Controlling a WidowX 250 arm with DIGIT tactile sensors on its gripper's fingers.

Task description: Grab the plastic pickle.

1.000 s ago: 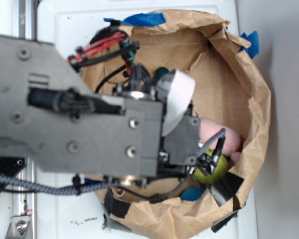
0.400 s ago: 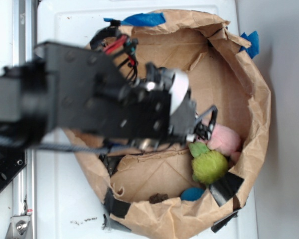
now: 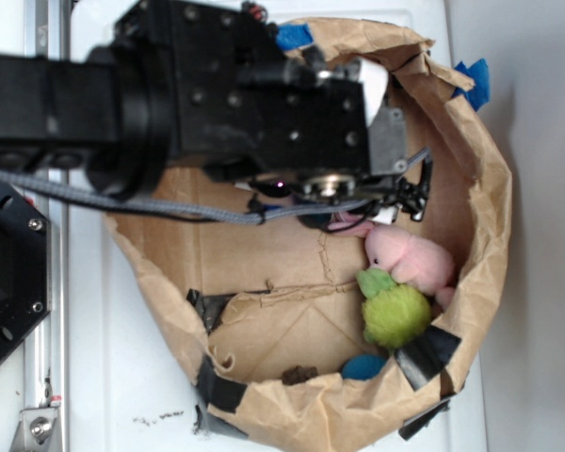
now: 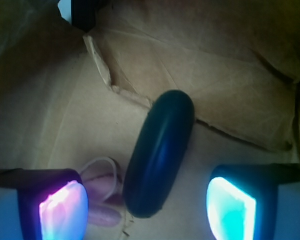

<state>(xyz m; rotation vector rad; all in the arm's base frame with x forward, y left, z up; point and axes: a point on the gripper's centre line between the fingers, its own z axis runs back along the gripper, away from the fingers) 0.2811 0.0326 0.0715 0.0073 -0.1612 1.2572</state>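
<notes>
In the wrist view the gripper (image 4: 145, 202) is at the bottom edge, and its two fingers stand wide apart with nothing held between them. The left pad (image 4: 62, 210) glows pink-violet at 7 o'clock, and the right pad (image 4: 230, 210) glows cyan at 5 o'clock. Between them, a little toward the left pad, lies the plastic pickle (image 4: 159, 152). It is dark, smooth and glossy, and it lies tilted, its lower end pointing to 7 o'clock and its upper end to 1 o'clock. The pads do not touch it. Just beside its lower end, at about 8 o'clock from it, a pink ear-like part of the plush bunny (image 4: 102, 192) shows, with a thin pale cord around it. Under all this is the creased brown paper (image 4: 230, 85) of the bag floor, with a torn fold that runs behind the pickle.

In the exterior view the black arm (image 3: 198, 94) fills the upper left and covers the pickle almost fully, so I cannot tell its place there. The pink bunny (image 3: 410, 262) lies at 3 o'clock inside the paper bag (image 3: 494, 217). Touching it at 6 o'clock is the fuzzy yellow-green ball (image 3: 395, 315). Farther down, at 6 o'clock of the ball, a small blue object (image 3: 363, 365) lies near black tape (image 3: 428, 350) on the bag wall.
</notes>
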